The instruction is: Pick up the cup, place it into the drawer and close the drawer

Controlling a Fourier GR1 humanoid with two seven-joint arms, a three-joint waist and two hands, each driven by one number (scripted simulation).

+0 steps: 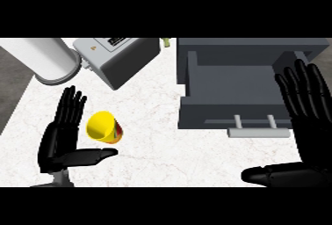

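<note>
Since the yellow cup [102, 126] stands upright on the tabletop [162, 149] against the left hand [55, 145], between its straight, released fingers [70, 110] and thumb, they should curl round the cup's body before any lift toward the open drawer [227, 88]; the right hand [314, 145] rests open at the drawer's right.

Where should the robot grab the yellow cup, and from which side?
Probably round its side wall, below the rim. The cup looks upright, its wide mouth showing, and the open left hand is right beside it on its left, so come from there.
</note>
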